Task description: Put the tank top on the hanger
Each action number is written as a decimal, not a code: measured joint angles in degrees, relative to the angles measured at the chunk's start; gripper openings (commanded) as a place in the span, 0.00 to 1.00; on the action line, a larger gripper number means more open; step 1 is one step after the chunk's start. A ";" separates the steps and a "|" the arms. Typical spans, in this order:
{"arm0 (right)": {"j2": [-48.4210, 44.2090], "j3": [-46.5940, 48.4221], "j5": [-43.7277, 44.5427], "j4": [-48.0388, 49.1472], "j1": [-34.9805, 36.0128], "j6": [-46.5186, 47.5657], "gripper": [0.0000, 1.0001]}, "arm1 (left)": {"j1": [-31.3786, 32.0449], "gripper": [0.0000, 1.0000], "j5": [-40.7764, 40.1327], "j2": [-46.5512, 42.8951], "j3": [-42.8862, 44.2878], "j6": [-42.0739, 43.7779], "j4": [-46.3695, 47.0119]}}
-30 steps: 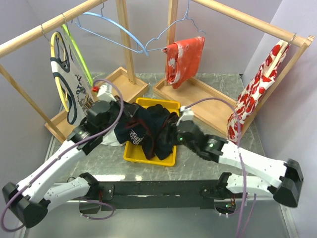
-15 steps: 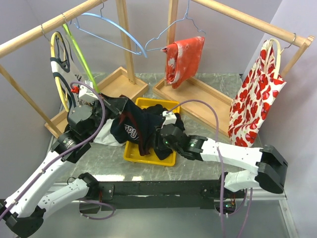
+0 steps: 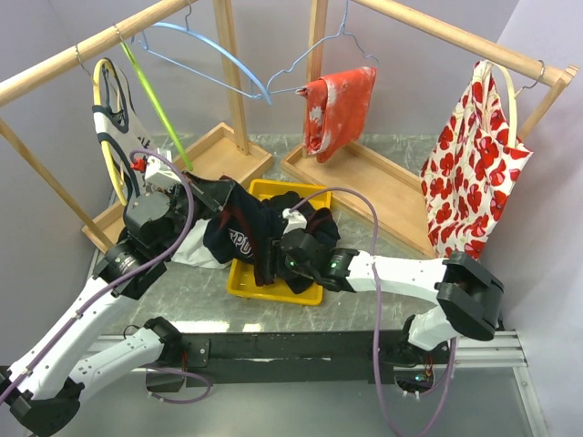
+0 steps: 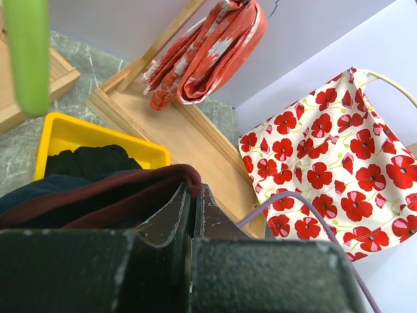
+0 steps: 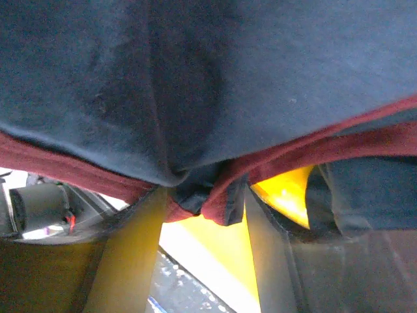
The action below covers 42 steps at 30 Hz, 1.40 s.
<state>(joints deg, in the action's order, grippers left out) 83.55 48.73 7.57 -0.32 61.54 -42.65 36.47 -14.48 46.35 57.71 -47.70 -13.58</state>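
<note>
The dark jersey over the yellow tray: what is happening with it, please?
Only the left arm is holding the tank top over the yellow tray. The left jaws are shut on its red-trimmed edge, and the right jaws are closing on a bunch of its fabric nearer the middle of the tray. The lime-green hanger hangs on the wooden rail at the left, close to the left arm. The tank top is not yet on it.
</note>
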 measured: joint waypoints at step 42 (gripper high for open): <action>-13.33 6.01 6.49 -13.66 -27.71 9.33 0.00 | -1.27 0.77 0.31 18.69 0.63 3.63 2.54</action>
<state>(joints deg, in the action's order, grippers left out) 70.22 54.74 14.06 -13.98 33.82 -33.32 35.20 -14.17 65.04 58.35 -44.07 -11.05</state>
